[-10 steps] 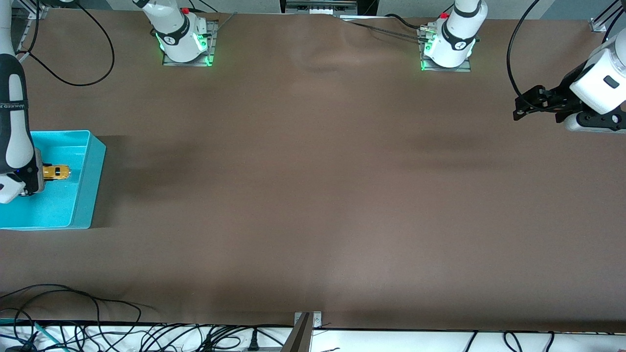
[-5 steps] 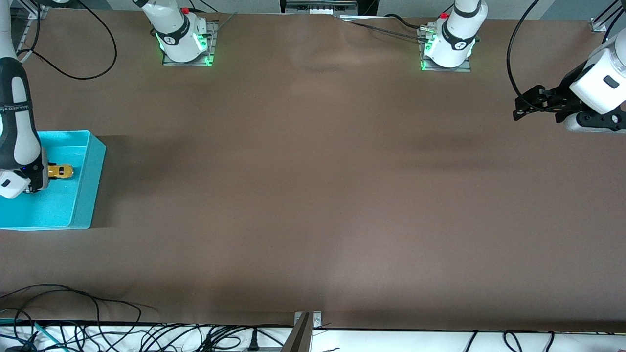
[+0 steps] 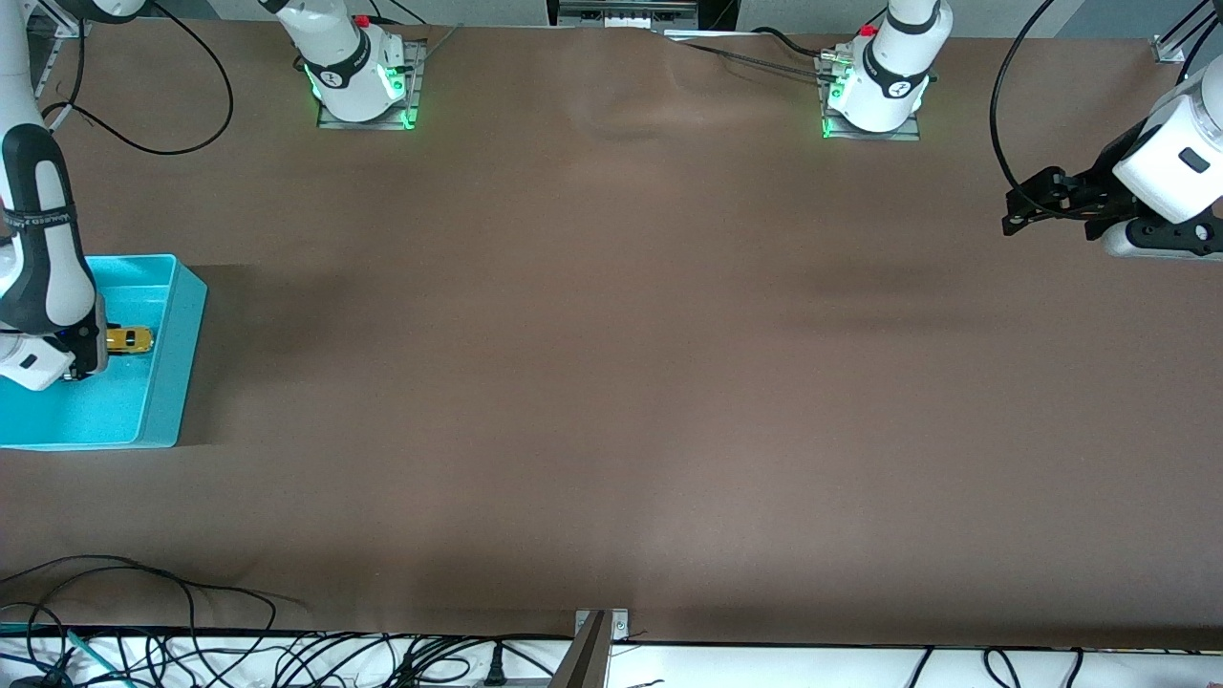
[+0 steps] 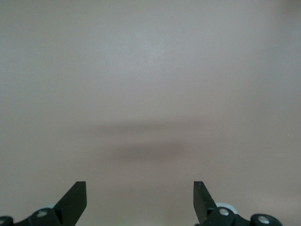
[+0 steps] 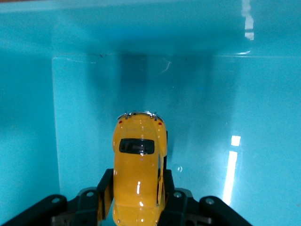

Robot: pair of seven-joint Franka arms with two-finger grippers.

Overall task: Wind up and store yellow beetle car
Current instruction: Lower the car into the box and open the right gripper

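Inside the teal bin (image 3: 182,315), right pincer (image 5: 136,197) grips yellow beetle car (image 5: 137,165).

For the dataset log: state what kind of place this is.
Probably a robotics lab bench: two arm bases bolted to a brown-covered table, loose cables along its edges. The right gripper holds the yellow beetle car in a teal bin; the left gripper waits.

White Franka arms with black joint bands — green lights glow at both bases (image 3: 361,91), beside red buttons.

Brown table (image 3: 611,382) with teal bin (image 3: 162,401)
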